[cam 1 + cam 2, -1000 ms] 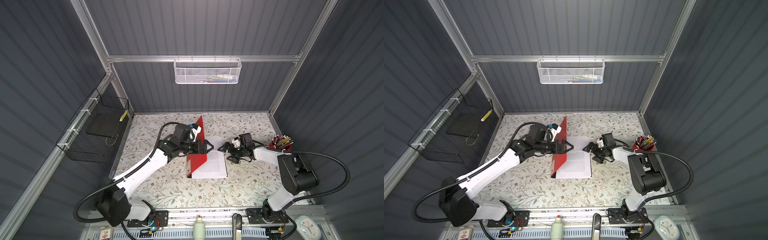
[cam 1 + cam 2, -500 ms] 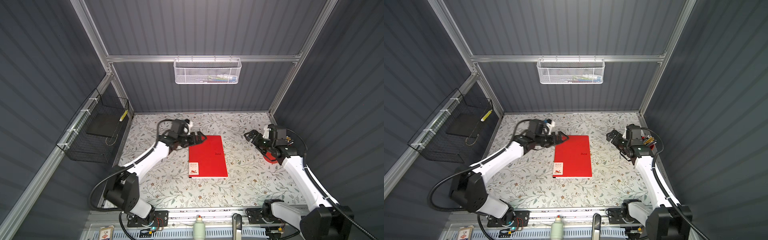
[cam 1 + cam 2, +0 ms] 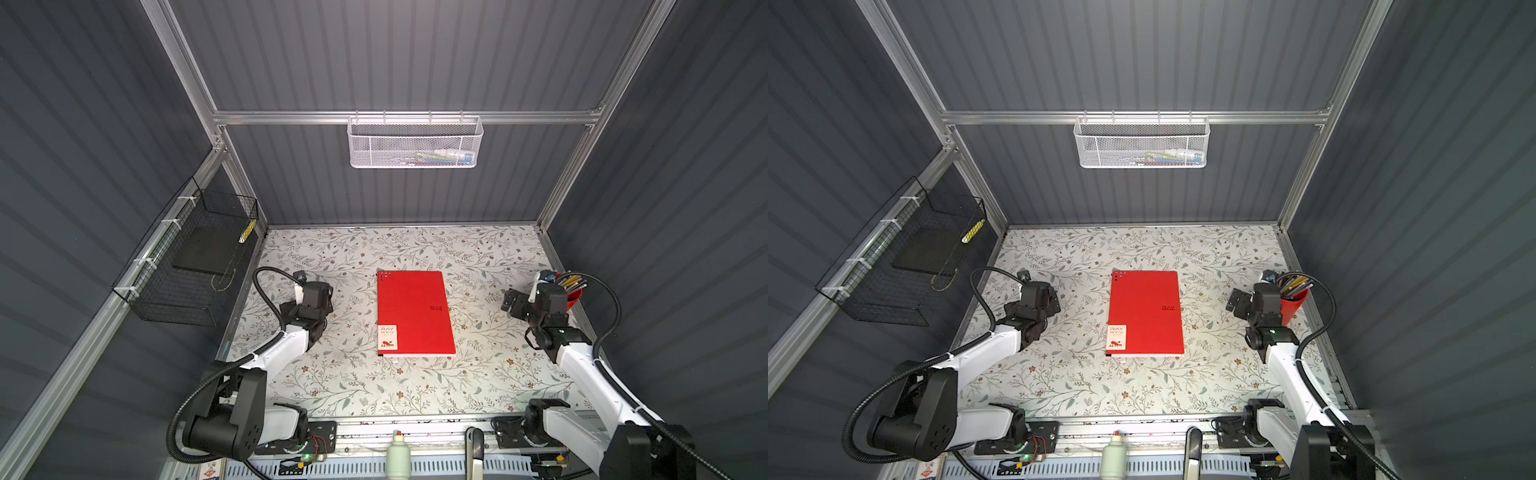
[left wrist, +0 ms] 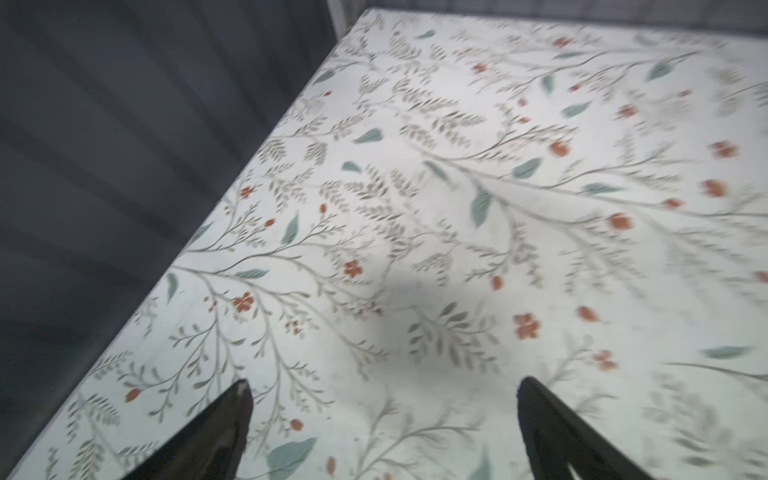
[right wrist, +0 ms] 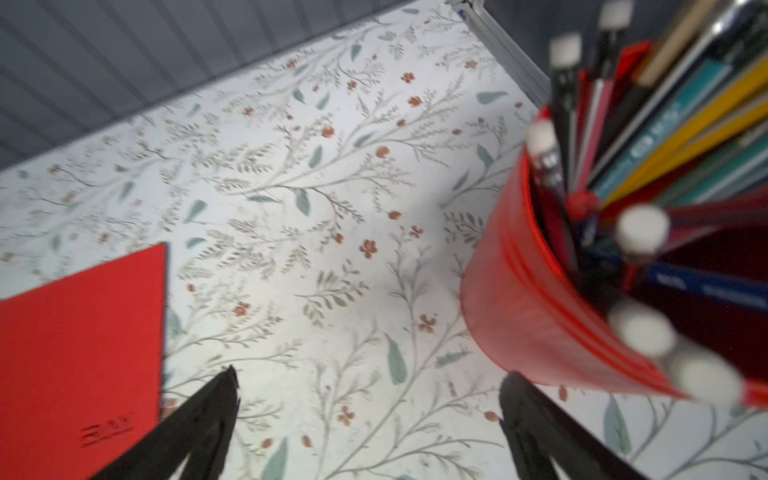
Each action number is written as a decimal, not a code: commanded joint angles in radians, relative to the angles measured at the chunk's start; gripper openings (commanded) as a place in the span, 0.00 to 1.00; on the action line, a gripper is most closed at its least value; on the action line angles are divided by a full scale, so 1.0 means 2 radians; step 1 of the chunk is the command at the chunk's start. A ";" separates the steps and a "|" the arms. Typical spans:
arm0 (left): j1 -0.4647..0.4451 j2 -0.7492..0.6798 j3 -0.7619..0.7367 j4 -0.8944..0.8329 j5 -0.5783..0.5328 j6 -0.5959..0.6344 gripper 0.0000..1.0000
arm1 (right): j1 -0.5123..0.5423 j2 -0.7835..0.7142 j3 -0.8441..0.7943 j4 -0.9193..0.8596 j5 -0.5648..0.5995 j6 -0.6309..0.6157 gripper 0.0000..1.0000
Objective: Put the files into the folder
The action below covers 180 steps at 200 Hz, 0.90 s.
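Observation:
The red folder lies shut and flat in the middle of the floral table, with its white label at the near left corner. One corner of it shows in the right wrist view. The files are hidden inside it; only a thin white strip shows along its near edge. My left gripper hangs open over bare table left of the folder. Open too, the right gripper stands right of the folder. Neither touches anything.
A red cup of pens stands close beside the right gripper at the table's right edge. A white mesh basket hangs on the back wall. A black wire basket hangs on the left wall. A bottle stands at the front rail.
A second ago the folder's cover stood upright at the left gripper with white sheets exposed under the right gripper. The cover now lies shut, and both arms have drawn back to the sides.

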 commanded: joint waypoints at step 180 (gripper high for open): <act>0.076 0.183 -0.041 0.391 0.130 0.118 1.00 | -0.033 0.223 -0.077 0.484 -0.104 -0.090 0.99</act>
